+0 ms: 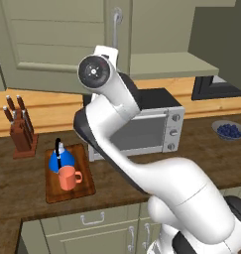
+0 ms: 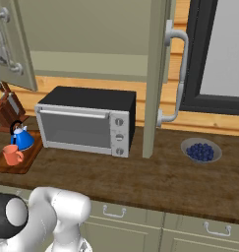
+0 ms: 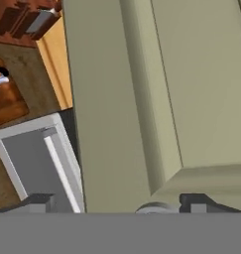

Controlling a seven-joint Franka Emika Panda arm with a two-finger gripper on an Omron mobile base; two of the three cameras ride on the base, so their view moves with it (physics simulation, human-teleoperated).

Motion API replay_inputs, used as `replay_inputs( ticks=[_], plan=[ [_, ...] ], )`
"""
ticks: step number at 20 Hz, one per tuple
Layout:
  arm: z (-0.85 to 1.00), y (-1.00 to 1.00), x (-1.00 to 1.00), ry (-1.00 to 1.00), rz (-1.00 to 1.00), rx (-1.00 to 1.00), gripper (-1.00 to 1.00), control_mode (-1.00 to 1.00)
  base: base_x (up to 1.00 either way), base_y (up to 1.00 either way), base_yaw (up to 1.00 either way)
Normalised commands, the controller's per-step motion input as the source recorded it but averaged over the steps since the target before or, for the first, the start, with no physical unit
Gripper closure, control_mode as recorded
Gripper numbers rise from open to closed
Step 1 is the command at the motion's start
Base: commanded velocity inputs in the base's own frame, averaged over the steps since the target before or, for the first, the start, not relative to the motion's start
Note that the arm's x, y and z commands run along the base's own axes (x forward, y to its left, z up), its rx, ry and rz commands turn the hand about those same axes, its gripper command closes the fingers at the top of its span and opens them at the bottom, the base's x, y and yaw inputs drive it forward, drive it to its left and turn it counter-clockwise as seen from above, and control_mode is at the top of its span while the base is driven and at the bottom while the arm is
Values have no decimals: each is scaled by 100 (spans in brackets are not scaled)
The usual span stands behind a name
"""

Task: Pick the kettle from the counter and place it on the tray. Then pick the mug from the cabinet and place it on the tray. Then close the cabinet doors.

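We see an olive-green cabinet door [image 3: 156,94] close up. Left of it sits a grey toaster oven [image 3: 37,158], then the tray [image 3: 8,101] and knife block [image 3: 28,17].

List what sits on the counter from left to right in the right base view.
Wooden knife block → salmon-orange mug and glossy blue kettle on the reddish-brown wooden tray → silver toaster oven with black top → grey bowl of blue berries.

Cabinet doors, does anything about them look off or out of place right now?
Both cabinet doors stand open, the right one edge-on above the counter. Kettle and mug sit upright on the tray. Nothing spilled or damaged.
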Motion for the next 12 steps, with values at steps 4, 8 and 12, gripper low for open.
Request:
replay_inputs(
  ticks=[4,8,12],
  plan=[
    [-1,-8,73,0,0,0,-100,-100,0,0,0],
    [-2,0,80,0,2,0,-100,-100,0,0,0],
    [-9,0,88,0,2,0,-100,-100,0,0,0]
  ],
)
